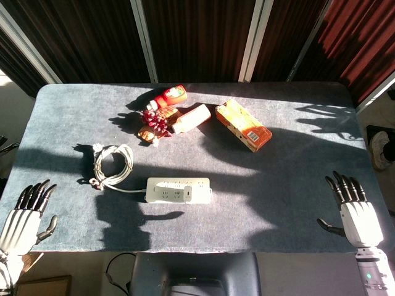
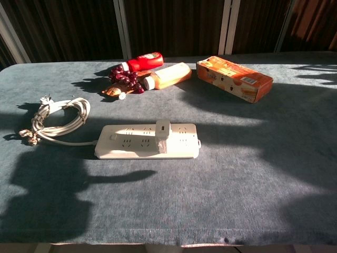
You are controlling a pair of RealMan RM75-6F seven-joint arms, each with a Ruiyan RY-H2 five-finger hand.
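- White power strip (image 1: 178,190) near the front middle of the table, long axis running left to right, parallel to the front edge; socket face up, a white adapter (image 2: 162,129) plugged in right of centre.
- Cable end at the strip's left, leading to a coiled white cord (image 1: 113,164) just beyond and to the left.
- Left hand (image 1: 23,219) at the front left corner, fingers spread and pointing away from the robot, holding nothing.
- Right hand (image 1: 353,208) at the front right edge, likewise spread, palm empty; both well apart from the strip.
- Farther back: red bottle (image 1: 171,96), dark grapes (image 1: 155,119), pale orange bottle (image 1: 191,118), orange carton (image 1: 243,124) lying diagonally.
- Grey-blue cloth over the table (image 1: 296,185), crossed by hard sunlight and long shadows; dark panels and red curtain behind.
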